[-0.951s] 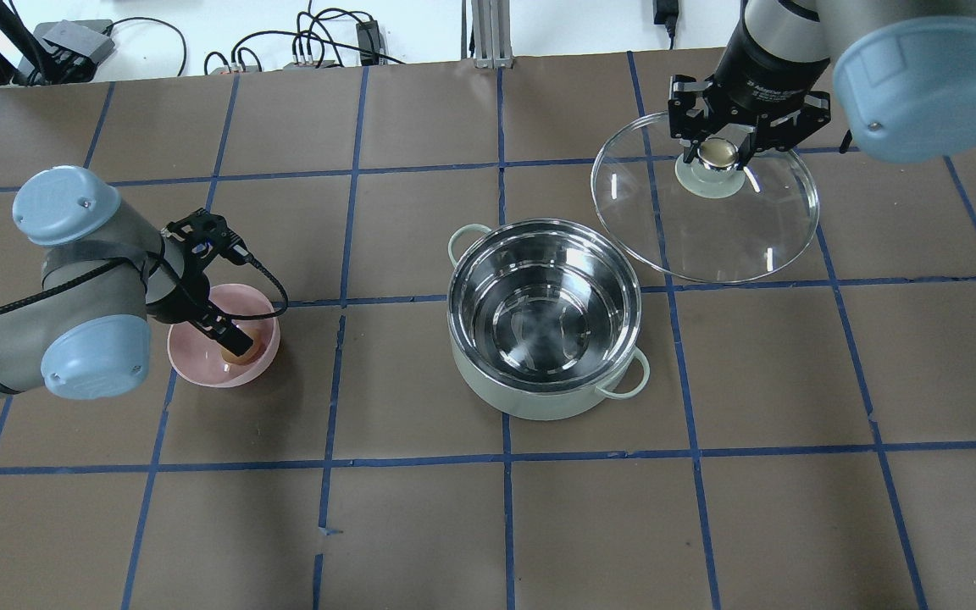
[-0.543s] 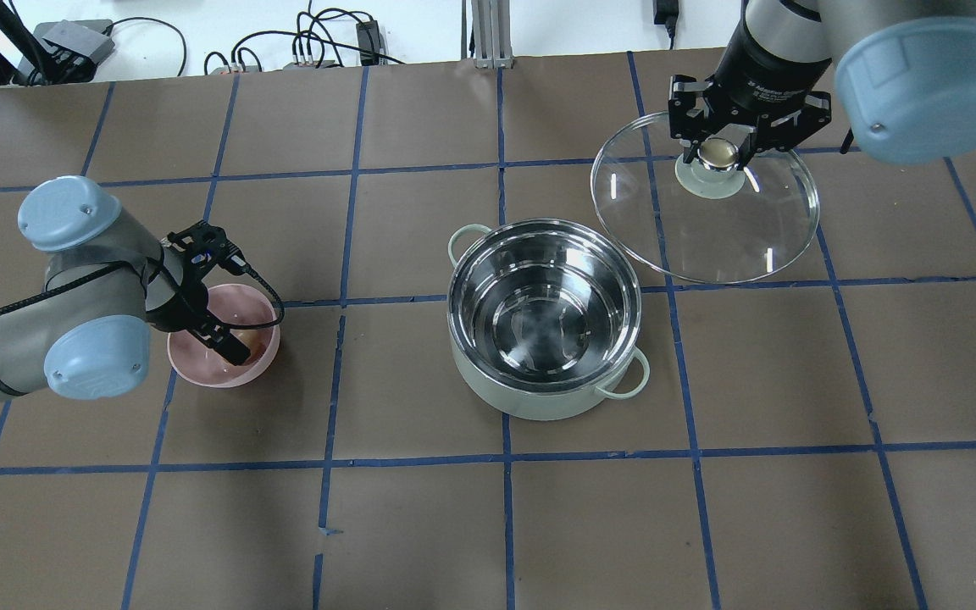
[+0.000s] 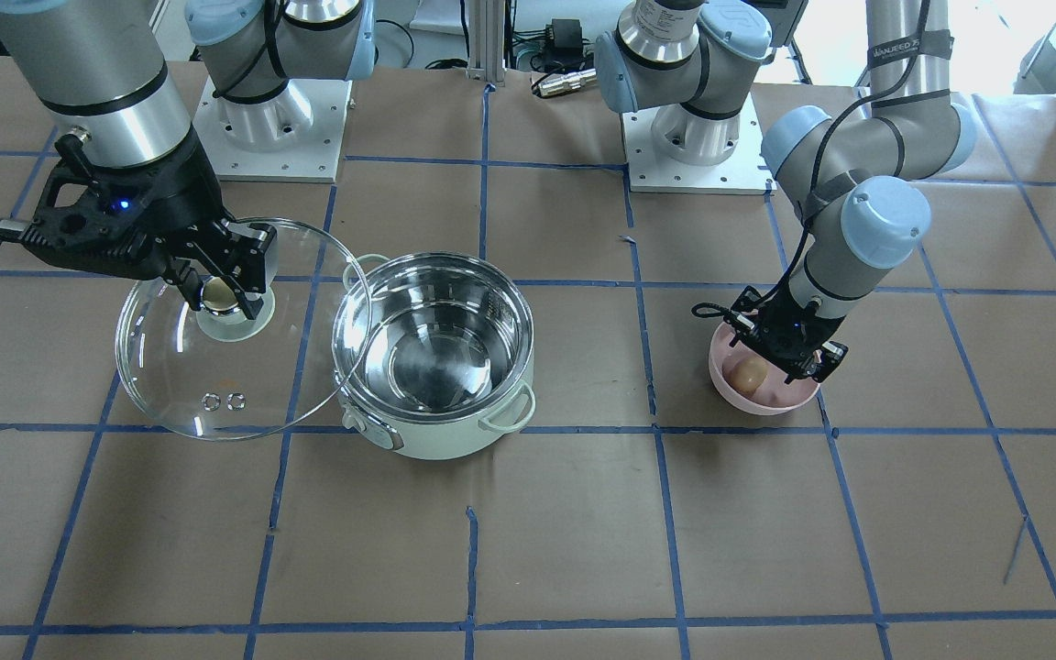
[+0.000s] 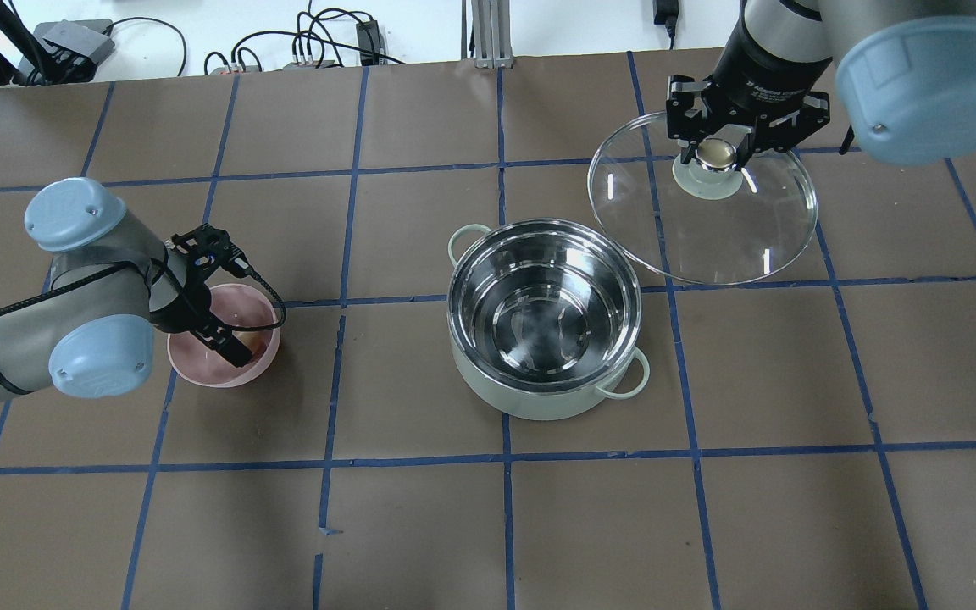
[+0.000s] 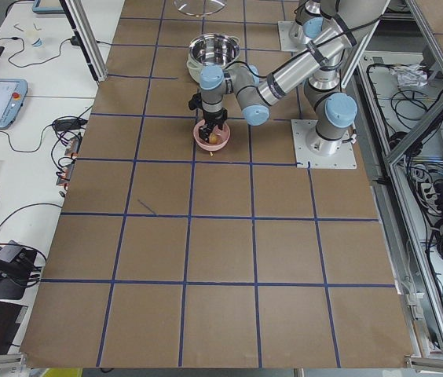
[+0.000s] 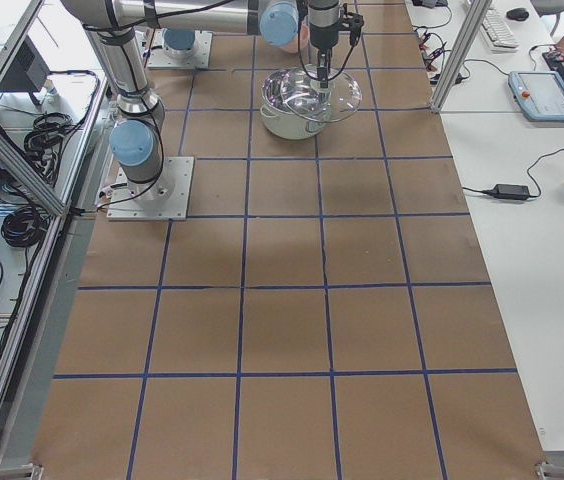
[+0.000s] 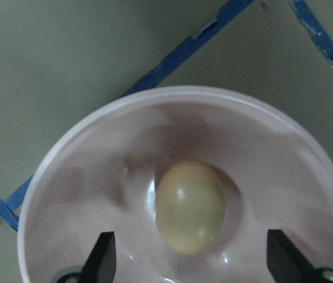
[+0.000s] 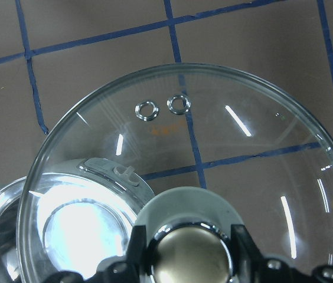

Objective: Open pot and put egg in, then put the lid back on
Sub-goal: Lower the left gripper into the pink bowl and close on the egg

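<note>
The pale mint pot (image 4: 539,400) stands open at the table's middle, its steel inside bare; it also shows in the front view (image 3: 436,442). My right gripper (image 4: 715,152) is shut on the beige knob of the glass lid (image 4: 708,233) and holds it tilted beside the pot's rim, as the front view (image 3: 216,376) and the right wrist view (image 8: 214,147) show. The brown egg (image 7: 190,206) lies in a pink bowl (image 7: 95,147). My left gripper (image 7: 191,259) is open and reaches down into the bowl, one finger on each side of the egg (image 3: 750,374).
The pink bowl (image 4: 215,374) sits about two grid squares to the left of the pot. Brown paper with blue tape lines covers the table (image 4: 488,525). Cables and power boxes (image 4: 310,47) lie beyond the far edge.
My left wrist has shifted a little and sunk lower into the pink bowl. The right gripper and the lid have drifted very slightly left.
</note>
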